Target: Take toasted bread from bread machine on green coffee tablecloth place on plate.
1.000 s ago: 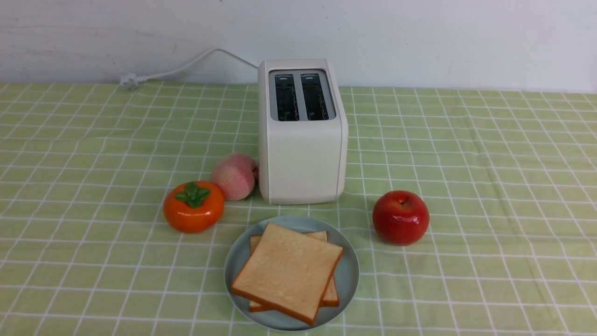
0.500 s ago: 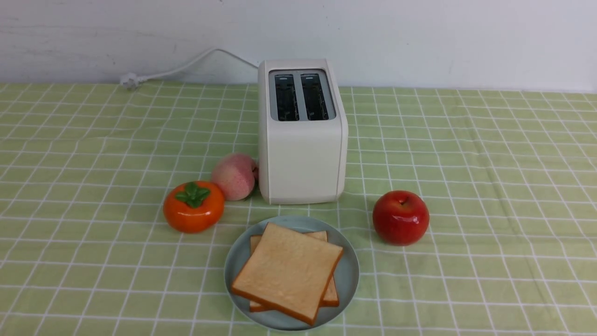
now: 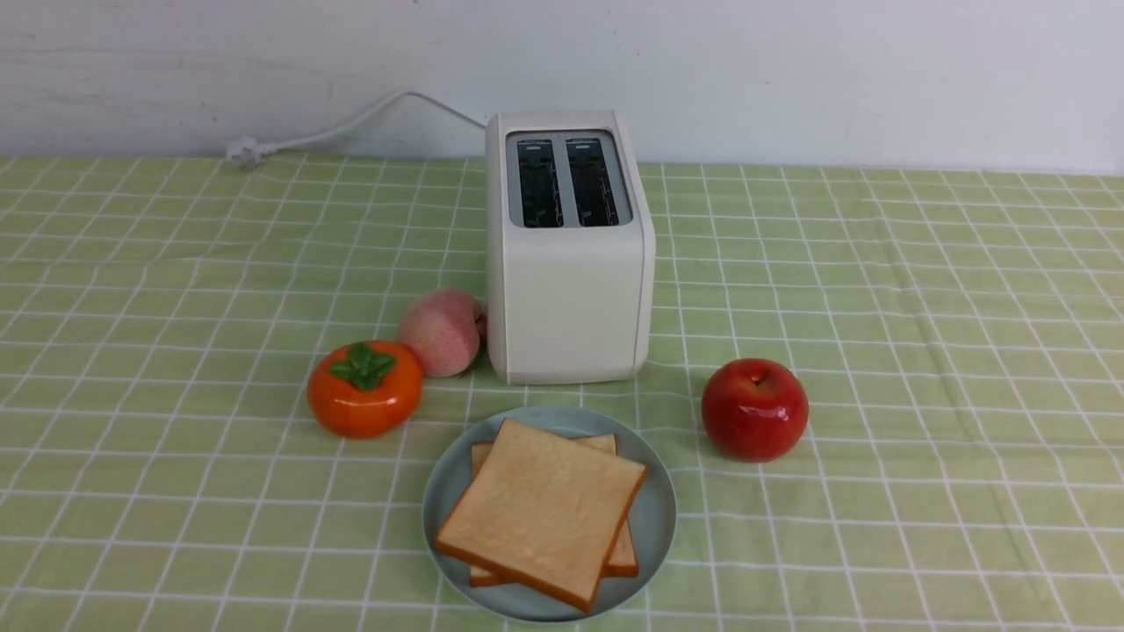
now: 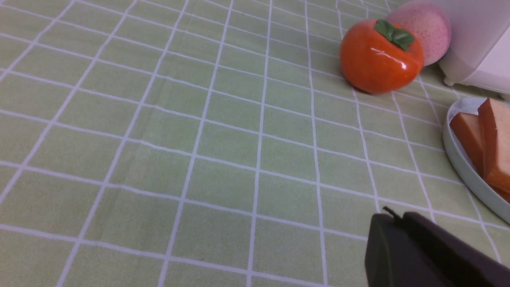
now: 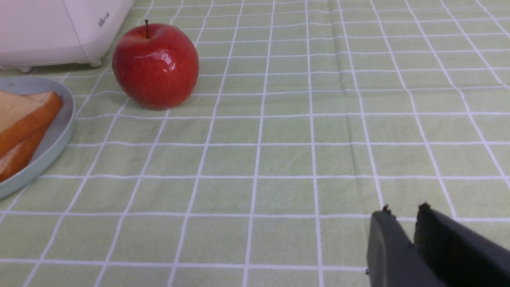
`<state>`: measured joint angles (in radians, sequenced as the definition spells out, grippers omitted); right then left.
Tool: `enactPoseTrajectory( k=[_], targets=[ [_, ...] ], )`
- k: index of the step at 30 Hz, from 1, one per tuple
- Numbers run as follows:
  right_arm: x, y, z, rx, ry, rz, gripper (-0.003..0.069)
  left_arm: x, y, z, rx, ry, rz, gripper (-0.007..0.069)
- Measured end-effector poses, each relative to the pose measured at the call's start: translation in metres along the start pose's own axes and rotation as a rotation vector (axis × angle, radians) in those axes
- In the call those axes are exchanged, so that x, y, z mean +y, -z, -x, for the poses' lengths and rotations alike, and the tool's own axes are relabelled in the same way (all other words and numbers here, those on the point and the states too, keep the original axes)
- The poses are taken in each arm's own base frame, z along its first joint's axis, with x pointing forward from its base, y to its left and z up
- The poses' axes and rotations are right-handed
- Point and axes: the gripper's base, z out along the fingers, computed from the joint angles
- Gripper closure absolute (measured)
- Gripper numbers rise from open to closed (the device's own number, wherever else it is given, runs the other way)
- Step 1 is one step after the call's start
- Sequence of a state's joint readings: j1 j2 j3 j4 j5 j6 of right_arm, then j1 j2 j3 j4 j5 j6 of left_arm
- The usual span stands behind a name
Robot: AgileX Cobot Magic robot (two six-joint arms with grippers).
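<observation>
Both slices of toast (image 3: 544,509) lie flat on the plate (image 3: 657,518), one on top of the other and turned a bit, so the lower one peeks out at the edges. The slots of the toaster (image 3: 569,254) look dark and empty, so I think the job is done. The plate sits just in front of the toaster, a short trip for the bread.

The left hand (image 4: 392,223) hangs low over the cloth (image 3: 922,351), off to the plate's left side. Its two fingers are pressed together and it holds nothing. The right hand (image 5: 402,217) hangs low on the other side, with a small gap between its fingers, and it holds nothing too. Both are away from the food, maybe so they do not bump it.

A red apple (image 3: 754,408) stands right of the plate. An orange persimmon (image 3: 364,388) and a peach (image 3: 442,332) sit left, the peach right up against the toaster.

The green cloth with white lines covers the whole bench and has soft creases. Behind is a plain white wall (image 3: 790,70), with the cord (image 3: 351,123) lying along it
</observation>
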<state>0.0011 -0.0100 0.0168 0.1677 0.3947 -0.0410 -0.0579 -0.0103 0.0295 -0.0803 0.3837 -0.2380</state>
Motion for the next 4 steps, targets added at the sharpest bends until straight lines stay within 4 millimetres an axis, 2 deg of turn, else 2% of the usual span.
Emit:
enactPoseTrajectory(
  k=[4],
  targets=[
    [0.0,0.0,0.0,0.0,0.0,0.0,0.0542,0.0,0.0,0.0,0.0,0.0,0.0,0.0603]
  ],
)
